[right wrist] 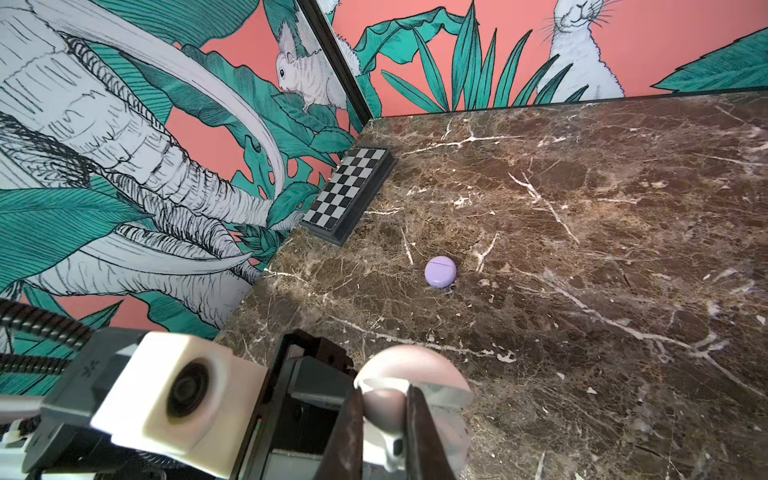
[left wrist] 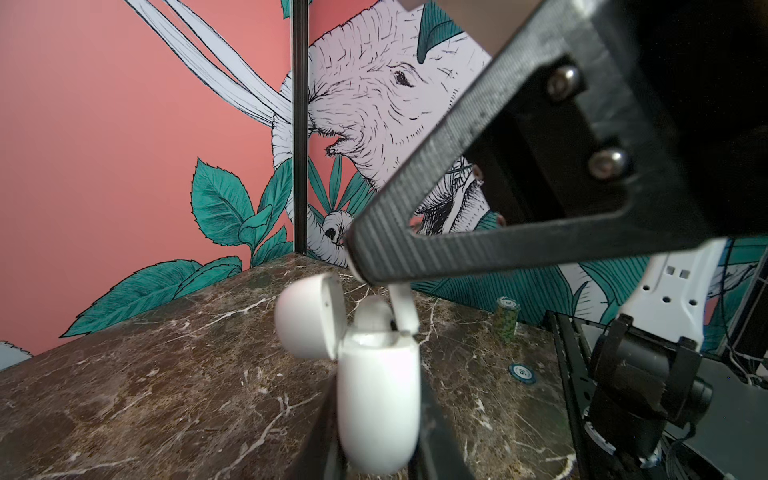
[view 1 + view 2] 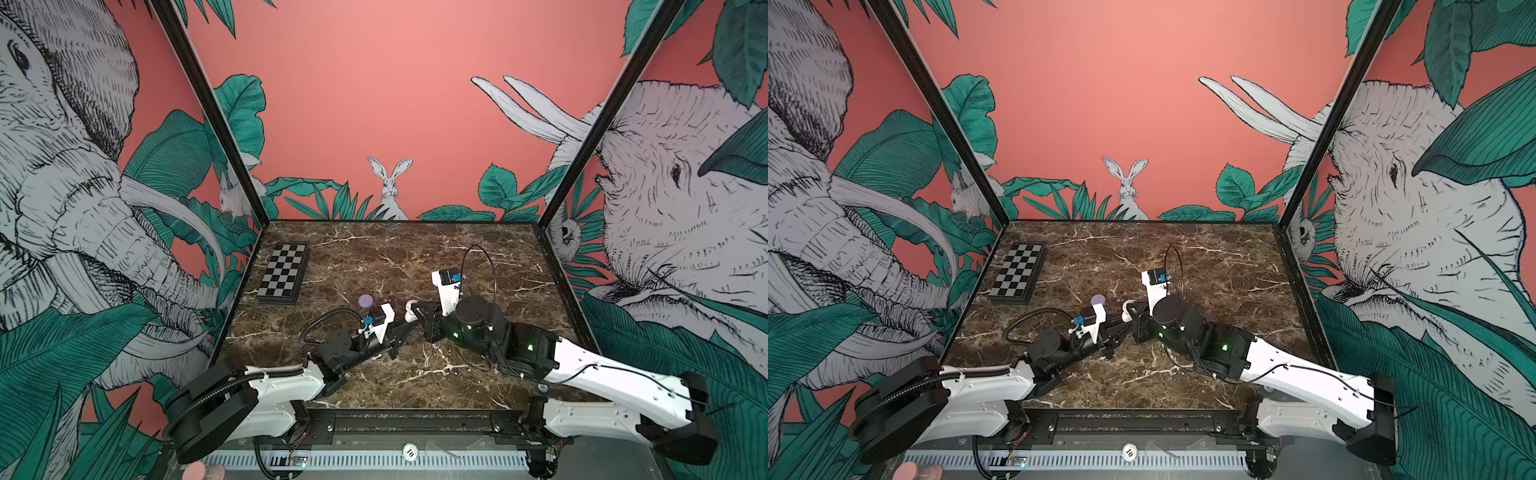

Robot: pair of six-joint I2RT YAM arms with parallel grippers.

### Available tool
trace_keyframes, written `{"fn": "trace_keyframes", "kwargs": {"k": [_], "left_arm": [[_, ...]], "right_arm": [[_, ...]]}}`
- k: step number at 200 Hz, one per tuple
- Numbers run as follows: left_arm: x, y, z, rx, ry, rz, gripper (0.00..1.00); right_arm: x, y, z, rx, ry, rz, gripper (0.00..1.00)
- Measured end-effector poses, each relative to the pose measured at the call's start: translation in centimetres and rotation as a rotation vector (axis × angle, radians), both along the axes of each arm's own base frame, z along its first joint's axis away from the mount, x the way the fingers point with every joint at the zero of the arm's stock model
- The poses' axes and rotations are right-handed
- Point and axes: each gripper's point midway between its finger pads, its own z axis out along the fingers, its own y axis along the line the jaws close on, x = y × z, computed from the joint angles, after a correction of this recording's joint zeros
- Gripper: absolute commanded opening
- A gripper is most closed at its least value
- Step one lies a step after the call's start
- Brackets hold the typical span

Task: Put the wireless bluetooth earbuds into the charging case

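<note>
Just right of lilac case (image 3: 365, 300), near it: left gripper (image 2: 376, 419) clamps open white charging case (image 2: 378, 386); right gripper (image 1: 384, 411) pinches white earbud (image 2: 402, 307), earbud's lower end at case opening.

The closed case (image 3: 365, 300) lies on the table (image 3: 415, 257) near the chessboard's (image 3: 284, 273) front right corner; the open charging case (image 3: 410, 309), farther right.

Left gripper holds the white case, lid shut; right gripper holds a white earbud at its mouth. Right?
Wrong on the lid: the left wrist view shows it open. The left gripper holds the white case, lid open; right gripper holds a white earbud at its mouth.
</note>
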Motion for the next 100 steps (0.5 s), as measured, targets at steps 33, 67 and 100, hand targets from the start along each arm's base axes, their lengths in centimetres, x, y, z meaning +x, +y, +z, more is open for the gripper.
{"fn": "trace_keyframes", "kwargs": {"k": [33, 67, 100], "left_arm": [[-0.03, 0.1, 0.23, -0.006, -0.004, 0.002, 0.0], [-0.04, 0.1, 0.25, -0.006, -0.004, 0.001, 0.0], [-0.05, 0.1, 0.26, -0.007, -0.004, 0.001, 0.0]], "right_arm": [[0.03, -0.04, 0.11, 0.001, -0.005, -0.001, 0.13], [0.02, -0.02, 0.14, 0.001, -0.007, 0.0, 0.13], [0.08, -0.08, 0.13, -0.005, -0.013, -0.002, 0.13]]}}
